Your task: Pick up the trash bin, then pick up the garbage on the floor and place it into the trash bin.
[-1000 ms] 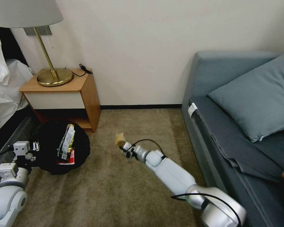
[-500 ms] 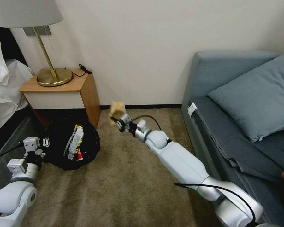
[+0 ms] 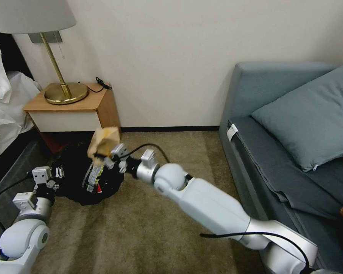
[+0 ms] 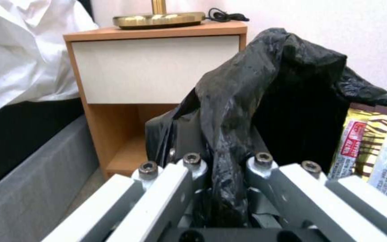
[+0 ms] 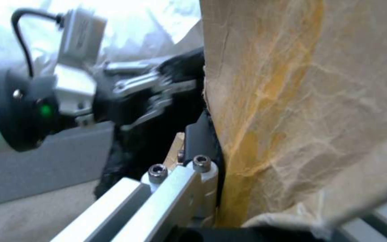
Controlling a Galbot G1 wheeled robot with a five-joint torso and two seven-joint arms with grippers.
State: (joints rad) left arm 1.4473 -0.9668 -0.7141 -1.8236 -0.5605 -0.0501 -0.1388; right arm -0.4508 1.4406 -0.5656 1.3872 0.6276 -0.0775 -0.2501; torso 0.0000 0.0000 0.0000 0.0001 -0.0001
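The right claw [image 3: 103,154] pinches the crumpled brown paper bag [image 3: 102,141] directly above the trash bin [image 3: 74,182], which sits at roughly eight o'clock in the head view, just in front of the nightstand [image 3: 78,114]. The left claw [image 4: 224,168] is clamped on the bin's black liner [image 4: 243,101]; a candy wrapper [image 3: 92,176] already lies inside. Recommended: centre the bag over the opening, lower it past the rim, then release.
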